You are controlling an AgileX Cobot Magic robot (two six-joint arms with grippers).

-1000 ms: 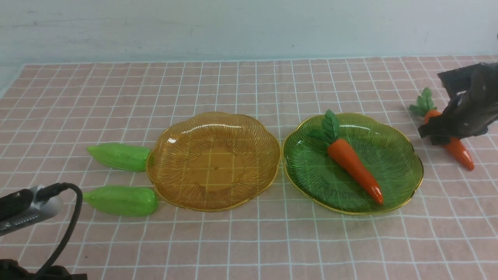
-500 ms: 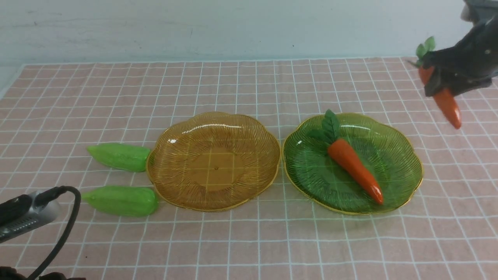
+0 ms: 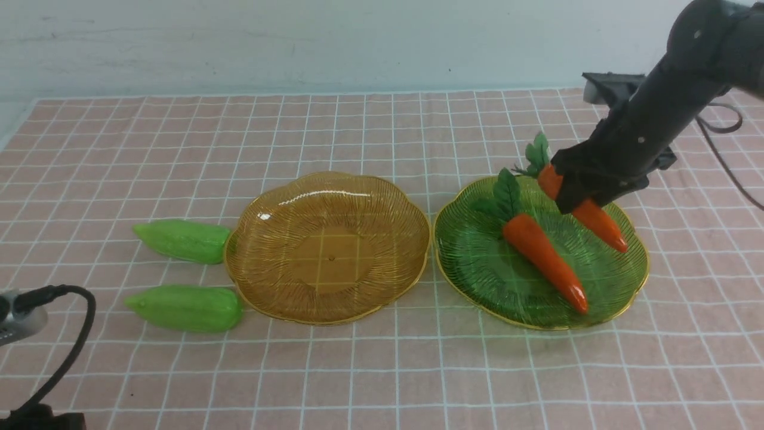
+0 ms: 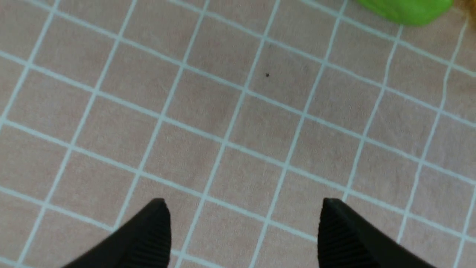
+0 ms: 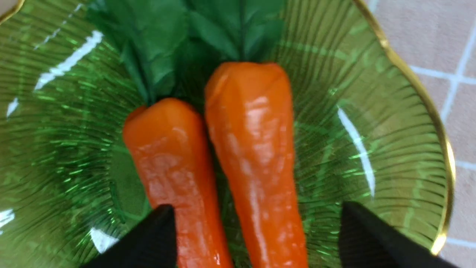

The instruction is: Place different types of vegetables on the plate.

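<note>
Right arm (image 3: 656, 107) reaches in from the right, angled down and inward, right tool (image 5: 256, 208) with jaws spread wide; left tool (image 4: 241, 203) sits low at near left, jaws also wide apart.

Pink-checked worktop (image 3: 382, 382): green plate (image 3: 477, 280) sat beneath right pincer (image 3: 588, 203), amber plate (image 3: 328, 248) beside. Nearer gourd (image 3: 185, 307) lay ahead of left pincer (image 4: 241, 230), farther gourd (image 3: 182, 240) beyond.

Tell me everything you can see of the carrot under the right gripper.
A glossy orange toy carrot, plastic-looking, with a dark green leafy top. It lies in the green plate, toward its far right side, tip pointing near-right, seemingly touching the other carrot. The right gripper hovers over it, jaws open on either side, not gripping.
</note>
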